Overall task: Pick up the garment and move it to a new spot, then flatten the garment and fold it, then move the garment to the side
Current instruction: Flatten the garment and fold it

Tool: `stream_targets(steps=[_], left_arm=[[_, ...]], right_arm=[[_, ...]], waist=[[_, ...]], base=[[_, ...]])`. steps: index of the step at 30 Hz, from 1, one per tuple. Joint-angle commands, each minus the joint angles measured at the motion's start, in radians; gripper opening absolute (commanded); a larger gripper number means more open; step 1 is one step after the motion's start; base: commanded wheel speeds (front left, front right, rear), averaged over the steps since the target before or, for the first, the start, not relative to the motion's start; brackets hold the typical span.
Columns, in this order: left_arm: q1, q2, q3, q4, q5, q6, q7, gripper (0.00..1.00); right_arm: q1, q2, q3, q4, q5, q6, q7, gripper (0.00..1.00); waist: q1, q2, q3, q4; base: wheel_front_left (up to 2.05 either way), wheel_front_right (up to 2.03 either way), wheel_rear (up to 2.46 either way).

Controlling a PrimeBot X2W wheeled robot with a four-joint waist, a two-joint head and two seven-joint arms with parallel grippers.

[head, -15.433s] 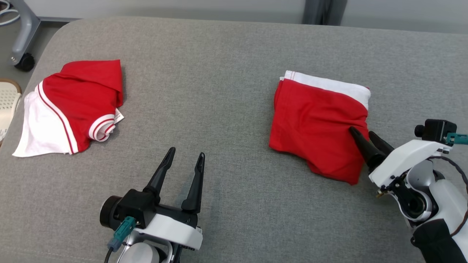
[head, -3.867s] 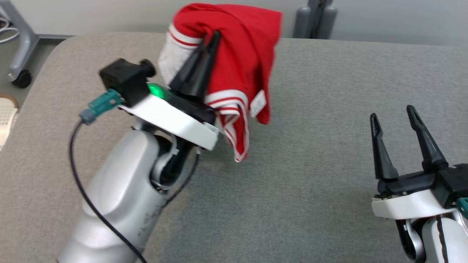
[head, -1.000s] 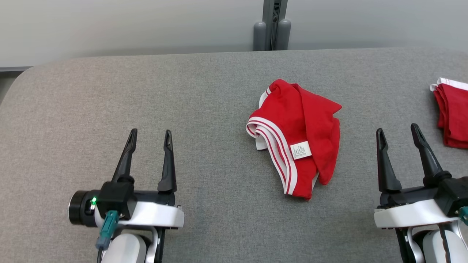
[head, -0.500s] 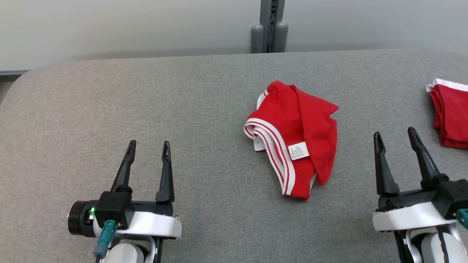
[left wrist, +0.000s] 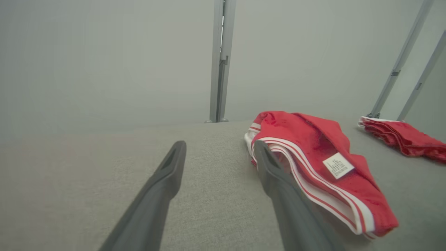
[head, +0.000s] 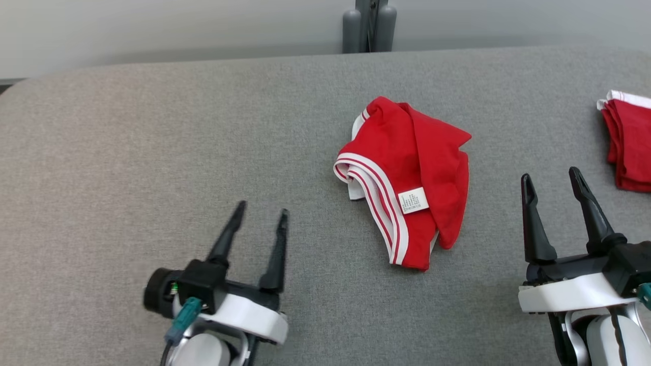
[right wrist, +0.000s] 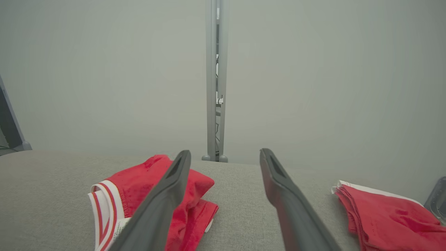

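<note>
The garment [head: 412, 178] is a crumpled red piece with white striped trim and a white care label, lying loose on the grey padded table [head: 152, 132] a little right of centre. It also shows in the left wrist view [left wrist: 313, 157] and the right wrist view [right wrist: 139, 188]. My left gripper [head: 262, 209] stands open at the lower left, fingers slanting toward the garment's near left edge, apart from it. Open and empty too, my right gripper [head: 550, 175] hovers at the lower right, to the right of the garment.
A second red garment with a white edge [head: 628, 142] lies folded at the table's right edge, also seen as a folded red stack [right wrist: 383, 212]. A grey post [head: 368, 25] stands behind the table's far edge against a pale wall.
My left gripper has shifted right, toward the garment, and turned slightly. The head camera has moved a little, so the whole scene sits higher. The garment lies as before.
</note>
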Motion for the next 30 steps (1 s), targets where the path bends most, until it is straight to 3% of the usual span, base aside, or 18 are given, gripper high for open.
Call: stream_targets(steps=[1, 6, 12, 30], left_arm=[[-0.020, 0.003, -0.018, 0.015, -0.017, -0.016, -0.004, 1.00], [-0.078, 0.003, -0.140, 0.129, -0.080, -0.096, -0.004, 1.00], [-0.189, 0.003, -0.291, 0.267, -0.170, -0.153, 0.014, 1.00], [-0.379, 0.004, -0.539, 0.372, -0.305, -0.184, 0.014, 1.00]], right_arm=[[-0.012, -0.006, -0.005, -0.004, 0.005, 0.000, -0.005, 1.00], [-0.031, -0.006, -0.005, -0.004, 0.012, 0.000, -0.005, 1.00], [-0.056, -0.006, 0.005, -0.004, 0.023, 0.000, -0.005, 1.00], [-0.092, -0.006, 0.011, 0.004, 0.031, 0.000, -0.005, 1.00]], waist=[[0.0000, -0.0001, 0.018, -0.009], [0.0000, -0.0001, 0.057, -0.027], [0.0000, -0.0001, 0.104, -0.056], [0.0000, -0.0001, 0.169, -0.109]], base=[[0.00, 0.00, 0.00], [0.00, 0.00, 0.00], [0.00, 0.00, 0.00], [0.00, 0.00, 0.00]])
